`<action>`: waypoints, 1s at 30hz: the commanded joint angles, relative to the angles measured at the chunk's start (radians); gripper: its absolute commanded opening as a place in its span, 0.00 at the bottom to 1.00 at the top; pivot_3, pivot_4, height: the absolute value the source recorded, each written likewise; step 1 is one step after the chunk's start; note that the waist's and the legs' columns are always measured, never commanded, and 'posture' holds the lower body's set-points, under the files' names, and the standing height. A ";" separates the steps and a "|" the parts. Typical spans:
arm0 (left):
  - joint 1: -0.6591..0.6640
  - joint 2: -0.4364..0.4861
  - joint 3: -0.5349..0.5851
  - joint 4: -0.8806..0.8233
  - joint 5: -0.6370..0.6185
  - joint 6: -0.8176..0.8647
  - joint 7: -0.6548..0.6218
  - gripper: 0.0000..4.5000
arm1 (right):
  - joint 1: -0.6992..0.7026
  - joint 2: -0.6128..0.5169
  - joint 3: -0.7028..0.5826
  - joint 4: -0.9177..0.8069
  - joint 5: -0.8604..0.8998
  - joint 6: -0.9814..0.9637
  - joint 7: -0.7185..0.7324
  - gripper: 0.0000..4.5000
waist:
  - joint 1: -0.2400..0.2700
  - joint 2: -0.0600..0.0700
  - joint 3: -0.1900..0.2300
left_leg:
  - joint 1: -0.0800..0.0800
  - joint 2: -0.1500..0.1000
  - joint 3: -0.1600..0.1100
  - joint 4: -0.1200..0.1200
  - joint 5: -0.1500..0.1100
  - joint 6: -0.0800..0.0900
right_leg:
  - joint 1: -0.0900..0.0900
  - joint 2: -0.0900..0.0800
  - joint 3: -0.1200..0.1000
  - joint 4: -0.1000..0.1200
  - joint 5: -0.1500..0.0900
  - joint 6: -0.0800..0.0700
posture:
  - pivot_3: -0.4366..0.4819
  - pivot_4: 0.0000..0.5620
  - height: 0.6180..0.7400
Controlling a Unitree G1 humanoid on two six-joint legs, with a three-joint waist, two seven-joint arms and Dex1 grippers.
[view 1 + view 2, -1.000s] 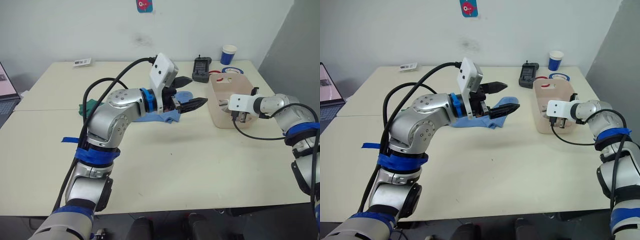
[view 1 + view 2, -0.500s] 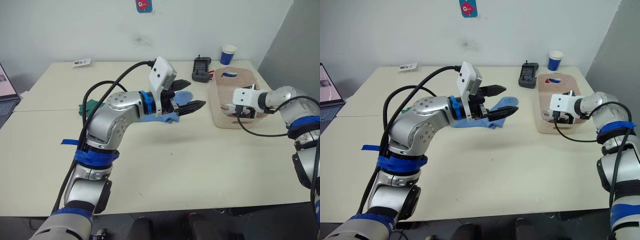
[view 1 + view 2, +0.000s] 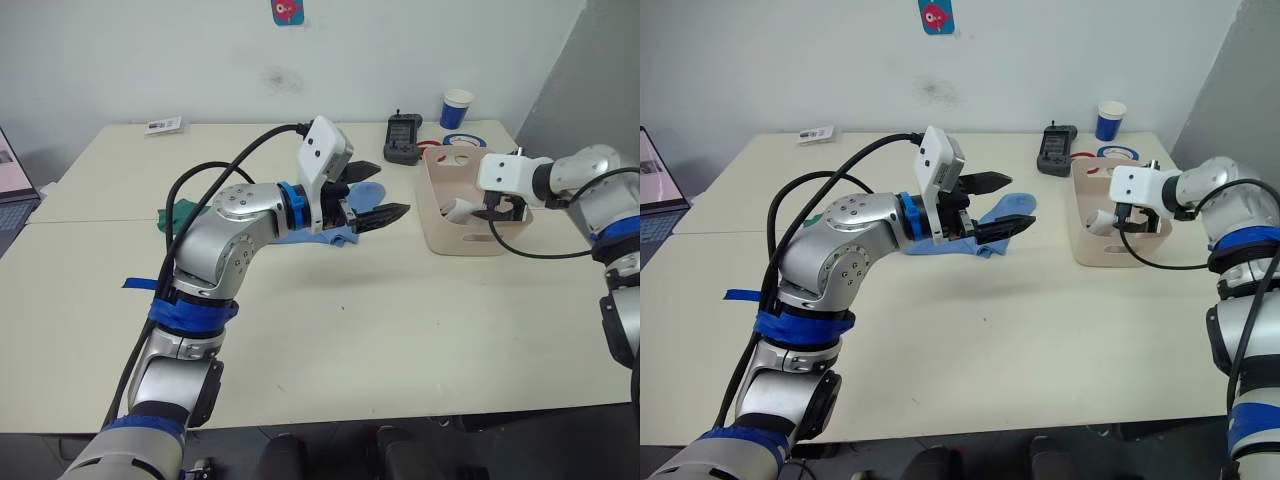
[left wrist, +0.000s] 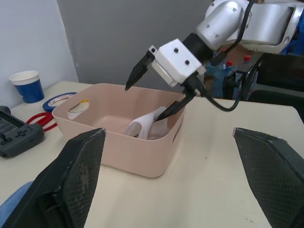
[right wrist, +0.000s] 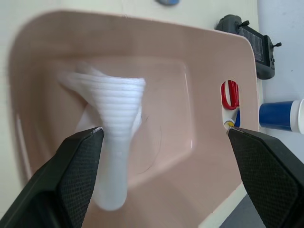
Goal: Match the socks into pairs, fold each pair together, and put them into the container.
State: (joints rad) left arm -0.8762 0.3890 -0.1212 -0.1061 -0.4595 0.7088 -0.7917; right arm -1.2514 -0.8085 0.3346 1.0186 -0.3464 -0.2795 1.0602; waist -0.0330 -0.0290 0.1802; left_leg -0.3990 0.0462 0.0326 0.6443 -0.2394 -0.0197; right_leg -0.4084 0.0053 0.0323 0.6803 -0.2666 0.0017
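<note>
Fingers of the right tool stand wide apart, holding nothing, poised over the container with one tip above its open top and the other reaching down inside toward the white socks. Those white socks lie together in the container, a ribbed bundle leaning up against one inner wall. The container, a pale beige-pink tub with a handle slot in its end wall, rests on the surface. The left tool hovers above the surface on the side of the container toward the robot's left, well apart from it, its black fingers spread open and empty and aimed toward the tub. Under and just behind that tool lie the light blue socks, flat on the surface, farther from the container than the tool tips are. Farther still from the container, beyond the left forearm, a dark green sock shows partly from behind the arm. On the far side of the container from the robot sit a black handheld device, a blue-and-white paper cup, a roll of blue tape and red-handled scissors, the scissors closest to the tub's far wall.
</note>
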 commanded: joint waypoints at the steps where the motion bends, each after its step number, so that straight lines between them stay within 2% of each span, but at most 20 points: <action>1: -0.002 0.016 0.012 -0.017 0.004 -0.016 -0.010 1.00 | -0.056 -0.038 -0.064 -0.097 0.065 0.071 0.097 0.99 | 0.000 0.000 0.000 | 0.000 0.000 0.000 0.000 0.000 0.000 | 0.000 0.000 0.000 0.000 0.000 0.000 | 0.48 0.27 1.00; 5: 0.015 0.040 0.016 -0.009 0.013 -0.027 -0.024 1.00 | -0.032 -0.050 -0.124 -0.227 0.139 0.210 0.176 0.99 | 0.000 0.000 0.000 | 0.000 0.000 0.000 0.000 -0.001 0.001 | 0.000 0.000 0.000 0.001 0.000 0.000 | 0.48 0.27 1.00; 10: 0.103 0.112 0.032 -0.012 0.029 -0.076 -0.066 1.00 | 0.168 -0.004 -0.247 -0.633 0.318 0.549 0.174 0.99 | 0.001 0.000 0.000 | 0.000 0.001 -0.001 0.000 0.000 0.001 | 0.000 0.000 0.000 0.001 0.000 0.000 | 0.48 0.27 1.00; 12: 0.187 0.146 0.050 -0.020 0.054 -0.125 -0.059 1.00 | 0.325 0.075 -0.307 -0.885 0.403 0.721 0.081 0.99 | 0.000 0.001 -0.001 | 0.000 0.002 -0.001 0.000 0.000 0.000 | 0.000 -0.003 -0.001 0.002 0.000 0.000 | 0.48 0.27 1.00; 14: 0.241 0.159 0.067 -0.025 0.066 -0.155 -0.041 1.00 | 0.424 0.134 -0.344 -1.049 0.447 0.843 0.005 0.99 | 0.000 0.001 0.000 | 0.000 0.003 -0.001 0.000 0.000 0.000 | 0.000 -0.004 -0.001 0.003 0.000 0.000 | 0.48 0.27 1.00; 18: 0.400 0.149 0.146 -0.067 0.081 -0.180 0.062 1.00 | 0.651 0.345 -0.361 -1.343 0.468 0.972 -0.251 0.99 | 0.003 0.001 0.000 | -0.001 0.002 -0.002 0.000 0.000 0.000 | -0.002 -0.005 -0.002 0.003 0.000 0.000 | 0.48 0.27 1.00; 21: 0.503 0.118 0.179 -0.100 0.115 -0.243 0.143 1.00 | 0.782 0.462 -0.330 -1.424 0.422 0.969 -0.412 0.99 | 0.004 0.001 -0.001 | -0.002 0.001 -0.001 0.000 0.000 0.000 | -0.002 -0.006 -0.002 0.002 0.000 0.002 | 0.48 0.27 1.00; 22: 0.545 0.094 0.195 -0.107 0.136 -0.278 0.191 1.00 | 0.839 0.479 -0.294 -1.430 0.378 0.911 -0.464 0.99 | 0.006 0.000 -0.001 | -0.002 0.001 -0.001 0.001 0.000 0.000 | -0.001 -0.007 -0.002 0.002 0.000 0.002 | 0.48 0.27 1.00; 26: 0.690 -0.002 0.241 -0.130 0.174 -0.358 0.321 1.00 | 1.000 0.551 -0.250 -1.387 0.287 0.760 -0.642 0.99 | 0.010 -0.002 -0.002 | -0.002 -0.001 0.000 0.001 -0.002 0.003 | 0.000 -0.009 -0.002 0.000 -0.001 0.006 | 0.48 0.27 1.00; 30: 0.846 -0.079 0.252 -0.146 0.234 -0.432 0.428 1.00 | 1.120 0.606 -0.259 -1.347 0.267 0.666 -0.750 0.99 | 0.007 -0.002 -0.003 | -0.001 -0.001 0.001 0.000 -0.002 0.003 | 0.000 -0.009 0.000 0.000 -0.001 0.006 | 0.48 0.27 1.00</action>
State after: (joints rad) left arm -0.0519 0.3217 0.1157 -0.2077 -0.2505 0.3207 -0.4096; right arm -0.1475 -0.2172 0.0950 -0.3071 -0.0793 0.4346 0.3527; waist -0.0265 -0.0315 0.1770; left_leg -0.3995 0.0456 0.0331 0.6441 -0.2416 -0.0163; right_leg -0.4084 -0.0033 0.0318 0.6800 -0.2679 0.0081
